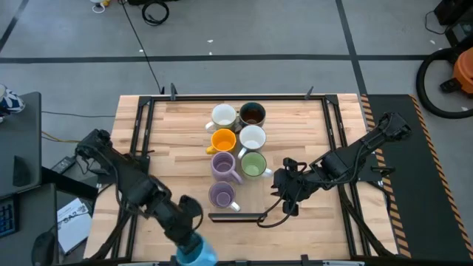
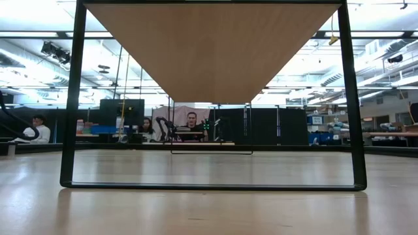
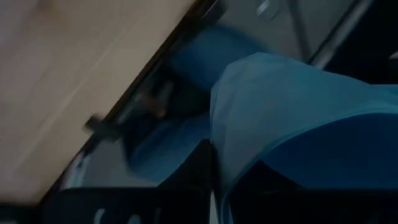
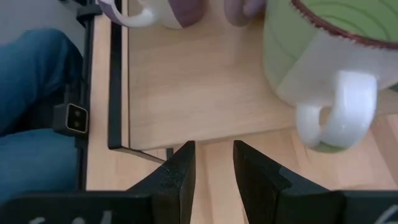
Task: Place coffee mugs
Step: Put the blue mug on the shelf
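Seven coffee mugs stand on their bases in two rows at the table's middle: white (image 1: 223, 116), dark grey (image 1: 252, 114), orange (image 1: 223, 140), white (image 1: 252, 138), lavender (image 1: 224, 165), green (image 1: 253, 164) and lavender (image 1: 222, 195). At the table's near edge my left gripper (image 1: 188, 235) is shut on a light blue mug (image 1: 196, 251), which fills the left wrist view (image 3: 292, 106). My right gripper (image 1: 284, 196) hangs open just right of the green mug (image 4: 323, 56), with nothing between its fingers (image 4: 214, 162). The low view shows none of these things. My left gripper holds the light blue mug by its wall. One dark finger (image 3: 205, 174) lies against the pale outer wall (image 3: 231, 158); the other finger is inside the mug. The mug is lifted above the table's near edge, at the end of the downward-slanting gripper.
A flat black bar (image 1: 236, 216) lies near the front, between the lavender mug and the near edge. Black frame rails (image 1: 140, 133) run along the table's sides. A person's blue-trousered leg (image 4: 31, 124) is at the near edge. People sit far off in the room (image 2: 191, 123).
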`<control>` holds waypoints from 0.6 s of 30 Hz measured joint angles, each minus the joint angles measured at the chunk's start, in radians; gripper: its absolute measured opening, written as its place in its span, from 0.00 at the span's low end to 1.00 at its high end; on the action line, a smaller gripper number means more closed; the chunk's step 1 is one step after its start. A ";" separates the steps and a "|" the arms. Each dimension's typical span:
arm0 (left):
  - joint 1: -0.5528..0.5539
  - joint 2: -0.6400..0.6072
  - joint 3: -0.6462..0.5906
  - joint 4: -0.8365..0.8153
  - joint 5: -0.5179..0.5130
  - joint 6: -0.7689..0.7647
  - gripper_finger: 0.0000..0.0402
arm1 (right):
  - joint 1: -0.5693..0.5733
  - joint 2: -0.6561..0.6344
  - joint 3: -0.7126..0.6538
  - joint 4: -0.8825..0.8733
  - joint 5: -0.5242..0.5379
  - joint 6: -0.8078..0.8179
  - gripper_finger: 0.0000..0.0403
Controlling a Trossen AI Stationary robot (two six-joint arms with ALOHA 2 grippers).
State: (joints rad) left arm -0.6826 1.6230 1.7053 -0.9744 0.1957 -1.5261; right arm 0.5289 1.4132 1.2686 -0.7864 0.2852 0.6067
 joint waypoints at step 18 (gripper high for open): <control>0.223 -0.001 0.218 -0.141 -0.095 0.084 0.07 | 0.000 0.000 0.000 0.457 -0.165 -0.204 0.28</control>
State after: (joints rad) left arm -0.4592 1.6222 1.9234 -1.1152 0.1009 -1.4422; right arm 0.5293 1.4132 1.2690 -0.3298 0.1200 0.4029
